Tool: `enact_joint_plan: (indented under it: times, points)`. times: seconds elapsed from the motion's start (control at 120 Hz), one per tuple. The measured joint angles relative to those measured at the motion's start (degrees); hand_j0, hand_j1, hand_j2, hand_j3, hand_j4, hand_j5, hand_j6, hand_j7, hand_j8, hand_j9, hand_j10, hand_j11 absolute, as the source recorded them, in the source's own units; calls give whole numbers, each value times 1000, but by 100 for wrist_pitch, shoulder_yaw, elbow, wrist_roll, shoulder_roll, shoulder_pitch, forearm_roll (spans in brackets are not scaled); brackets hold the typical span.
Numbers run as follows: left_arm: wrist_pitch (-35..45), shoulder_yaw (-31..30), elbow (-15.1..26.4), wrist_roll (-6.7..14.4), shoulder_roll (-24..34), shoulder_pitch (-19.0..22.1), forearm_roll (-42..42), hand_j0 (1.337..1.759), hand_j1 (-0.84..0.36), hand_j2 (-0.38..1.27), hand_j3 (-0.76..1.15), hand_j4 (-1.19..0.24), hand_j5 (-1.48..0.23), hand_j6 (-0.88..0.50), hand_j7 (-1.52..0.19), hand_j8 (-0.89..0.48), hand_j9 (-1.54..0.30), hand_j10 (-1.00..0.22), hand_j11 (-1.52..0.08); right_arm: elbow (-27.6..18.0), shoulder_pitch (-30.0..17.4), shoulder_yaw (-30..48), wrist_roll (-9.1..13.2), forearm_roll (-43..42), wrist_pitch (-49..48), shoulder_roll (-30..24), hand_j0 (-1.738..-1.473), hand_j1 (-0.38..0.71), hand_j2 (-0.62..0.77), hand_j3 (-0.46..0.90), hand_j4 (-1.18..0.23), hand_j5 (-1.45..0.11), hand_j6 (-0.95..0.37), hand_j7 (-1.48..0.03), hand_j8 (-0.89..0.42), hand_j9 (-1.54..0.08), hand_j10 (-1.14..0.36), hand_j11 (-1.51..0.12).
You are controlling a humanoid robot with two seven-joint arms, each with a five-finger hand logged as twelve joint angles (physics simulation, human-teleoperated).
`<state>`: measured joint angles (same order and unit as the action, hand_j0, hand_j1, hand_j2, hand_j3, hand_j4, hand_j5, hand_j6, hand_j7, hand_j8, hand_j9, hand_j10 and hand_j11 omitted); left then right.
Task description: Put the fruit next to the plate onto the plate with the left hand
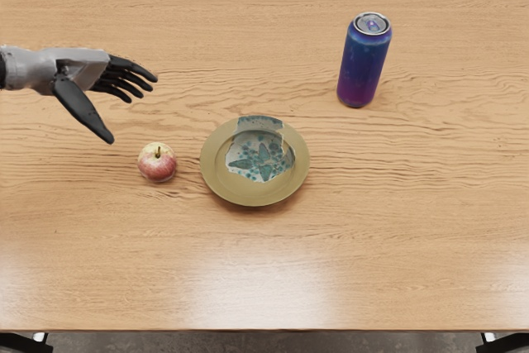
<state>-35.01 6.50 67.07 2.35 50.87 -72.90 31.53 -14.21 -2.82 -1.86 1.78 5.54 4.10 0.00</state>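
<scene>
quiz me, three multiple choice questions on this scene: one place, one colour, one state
1. Where is the apple relative to the plate? A on it B beside it, picture-left C behind it
2. Colour of the can? A green B purple-blue C white
3. The left hand is: A open, empty B gripping the apple C resting on the plate
1 B, it sits just off the rim. 2 B, purple fading to blue. 3 A, fingers spread, clear of the apple.
</scene>
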Motion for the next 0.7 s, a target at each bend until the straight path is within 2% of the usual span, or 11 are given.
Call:
enact_joint_plan:
  times: [0.05,0.108,0.133,0.183,0.217,0.258,0.308,0.375,0.45,0.533,0.7]
  points:
    - [0,5,0,52,22,-8,1,1658,55,51,0,-250,-321,-250,-321,-250,-321,-249,-321,-1,3,1,-1,0,1,0,-1658,-310,-7,0,-33,-43,-33,-43,-33,-43,-33,-43]
    - [0,29,54,449,8,-91,-9,1658,55,52,0,-250,-321,-250,-321,-250,-321,-249,-321,-1,6,-1,-1,0,2,0,-1658,-310,-7,0,-33,-43,-33,-43,-33,-43,-33,-43]
    - [0,35,123,748,-8,-150,-10,1658,55,52,0,-250,-321,-250,-321,-250,-321,-249,-321,-2,6,0,-2,0,2,0,-1658,-310,-7,0,-33,-43,-33,-43,-33,-43,-33,-43]
    - [0,45,430,1595,-18,-187,-8,1658,55,51,0,-250,-321,-250,-321,-250,-321,-249,-321,-2,7,0,-1,0,3,0,-1658,-310,-7,0,-33,-43,-33,-43,-33,-43,-33,-43]
    - [-1,49,709,2052,-16,-253,-1,1658,55,52,0,-250,-321,-251,-321,-251,-321,-250,-321,-2,7,0,0,0,3,0,-1658,-310,-7,0,-33,-43,-33,-43,-33,-43,-33,-43]
    - [-1,55,982,2452,60,-520,8,1658,55,51,0,-251,-322,-251,-321,-251,-321,-250,-321,-2,5,-1,1,0,3,0,-1658,-310,-7,0,-33,-43,-33,-43,-33,-43,-33,-43]
    - [-1,63,1332,2762,199,-727,181,1658,54,51,0,-250,-322,-251,-322,-251,-322,-250,-322,-2,3,-4,3,0,3,0,-1658,-310,-7,0,-33,-43,-33,-43,-33,-43,-33,-43]
    - [-1,68,1836,3000,340,-742,590,1658,54,51,0,-251,-322,-251,-322,-251,-322,-250,-322,-2,2,-5,5,0,3,0,-1658,-310,-7,0,-33,-43,-33,-43,-33,-43,-33,-43]
    - [-1,70,2161,3136,251,-762,1134,1658,53,51,0,-252,-323,-252,-323,-252,-322,-251,-322,-2,1,-6,6,0,3,0,-1658,-310,-7,0,-33,-43,-33,-43,-33,-43,-33,-43]
    - [238,60,2385,3207,138,-734,1793,1658,53,51,0,-252,-323,-253,-323,-253,-323,-252,-323,-2,1,-7,6,0,3,0,-1658,-310,-7,0,-33,-43,-33,-43,-33,-43,-33,-43]
    - [1442,13,2528,3253,-499,-359,2912,1658,51,52,0,-254,-326,-255,-326,-255,-325,-253,-325,-3,1,-2,6,0,3,0,-1658,-310,-7,0,-33,-43,-33,-43,-33,-43,-33,-43]
